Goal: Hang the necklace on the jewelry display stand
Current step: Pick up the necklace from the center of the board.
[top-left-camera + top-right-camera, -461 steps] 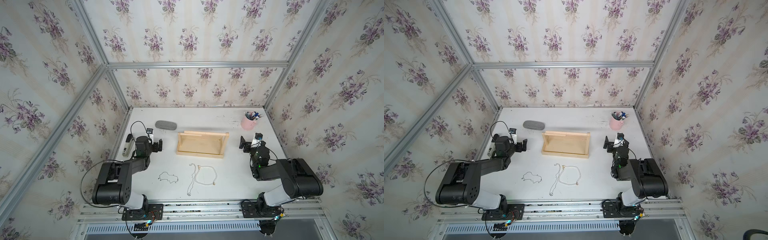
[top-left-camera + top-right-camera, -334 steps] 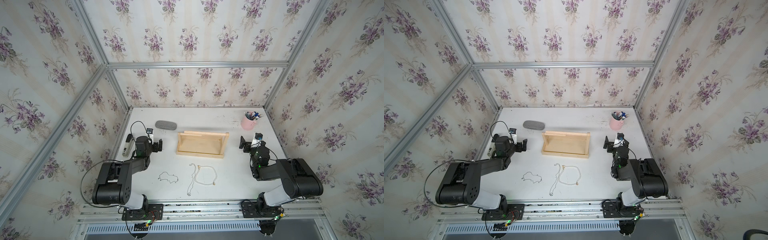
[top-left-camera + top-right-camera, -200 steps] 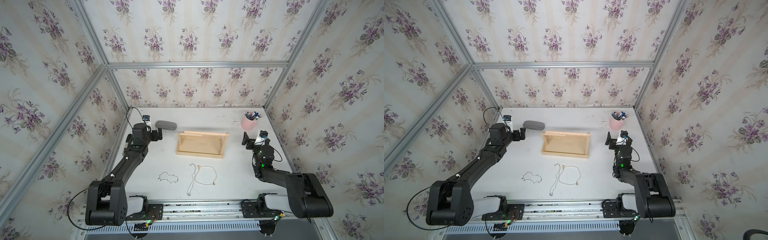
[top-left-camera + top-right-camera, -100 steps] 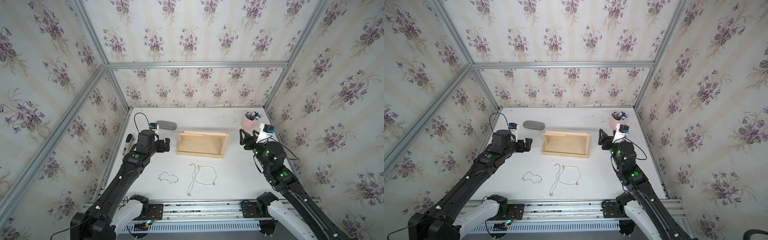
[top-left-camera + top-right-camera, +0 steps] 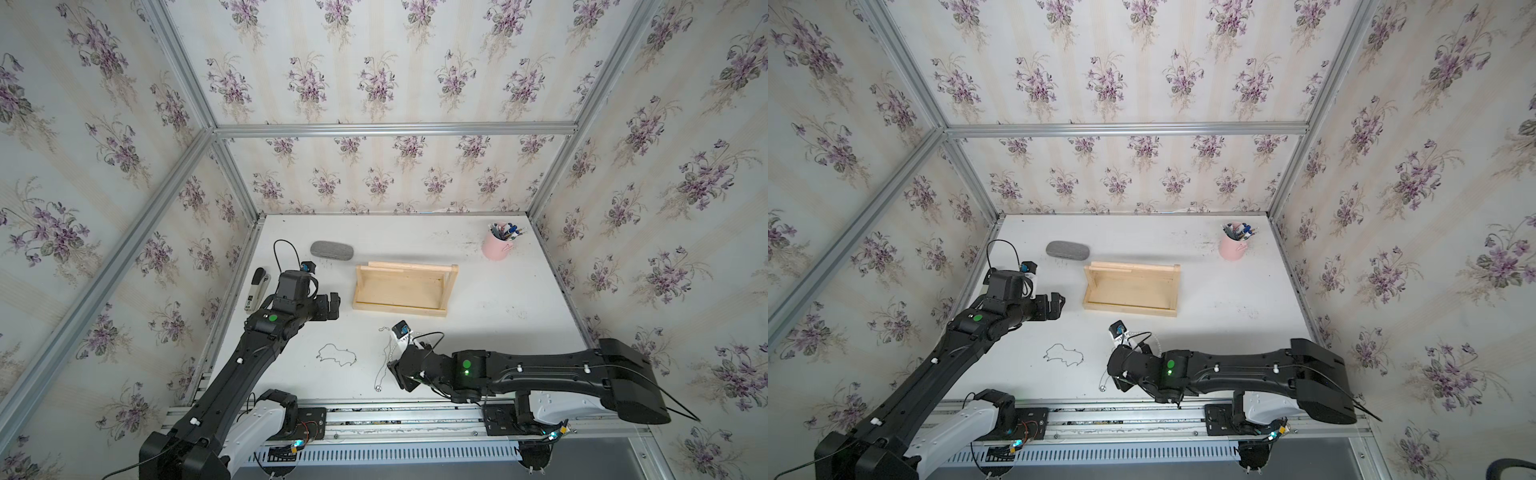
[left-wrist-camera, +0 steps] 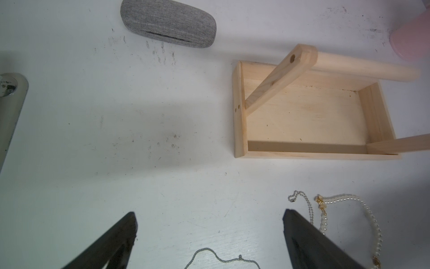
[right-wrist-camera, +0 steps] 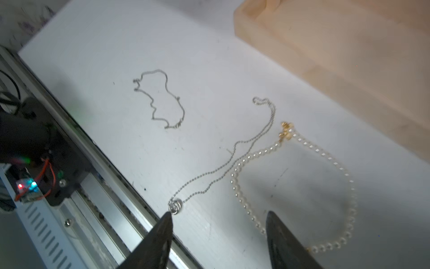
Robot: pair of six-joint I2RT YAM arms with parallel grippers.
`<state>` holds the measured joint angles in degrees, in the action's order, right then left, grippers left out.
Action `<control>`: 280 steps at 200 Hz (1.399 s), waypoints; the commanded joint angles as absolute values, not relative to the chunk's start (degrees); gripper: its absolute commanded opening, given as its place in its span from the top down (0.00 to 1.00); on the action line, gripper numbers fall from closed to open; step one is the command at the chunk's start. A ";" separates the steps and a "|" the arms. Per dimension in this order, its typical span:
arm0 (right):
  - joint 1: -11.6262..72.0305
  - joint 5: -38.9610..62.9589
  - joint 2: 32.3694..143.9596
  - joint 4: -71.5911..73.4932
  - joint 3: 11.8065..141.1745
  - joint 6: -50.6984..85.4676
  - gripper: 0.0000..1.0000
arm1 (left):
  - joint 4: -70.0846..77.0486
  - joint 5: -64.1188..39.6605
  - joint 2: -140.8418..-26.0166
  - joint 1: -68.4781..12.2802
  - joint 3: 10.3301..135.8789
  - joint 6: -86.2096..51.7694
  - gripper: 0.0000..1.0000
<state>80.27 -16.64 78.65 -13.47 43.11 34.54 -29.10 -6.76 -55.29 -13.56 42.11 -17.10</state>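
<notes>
Three necklaces lie on the white table in front of the jewelry display stand (image 5: 405, 286), a light wood tray with two uprights and a top rail (image 6: 363, 69). They are a thin silver chain (image 5: 336, 355), a silver chain with a round pendant (image 7: 232, 158) and a pearl necklace (image 7: 302, 186). My right gripper (image 7: 220, 213) hovers open over the near ends of the pendant chain and the pearls, with bare table between its fingers. The pendant (image 7: 175, 207) lies just off one fingertip. My left gripper (image 6: 209, 216) stands wide open and empty, left of the stand (image 5: 1131, 289).
A grey fabric case (image 5: 331, 251) lies behind the left gripper, a stapler (image 5: 257, 289) by the left wall, and a pink cup of pens (image 5: 496, 245) at the back right. The metal front rail (image 7: 111, 186) runs close under the right gripper.
My right arm has swung from the right of the stand down to the front centre over the necklaces, its jaws narrowing. The left arm has reached forward and risen beside the stand.
</notes>
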 commanded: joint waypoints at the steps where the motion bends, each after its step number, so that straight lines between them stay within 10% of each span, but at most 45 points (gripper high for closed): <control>1: 80.58 -5.42 83.57 -10.46 43.85 33.55 0.44 | -29.68 -8.06 -53.80 -13.61 41.59 -17.71 0.00; 195: 72.38 -8.41 98.82 -23.61 54.13 19.78 0.69 | -30.41 -6.85 -51.90 -13.59 41.03 -16.75 0.00; 280: 72.34 -12.28 96.04 -28.55 55.52 16.59 1.00 | -30.51 -9.52 -50.43 -13.56 43.26 -13.80 0.00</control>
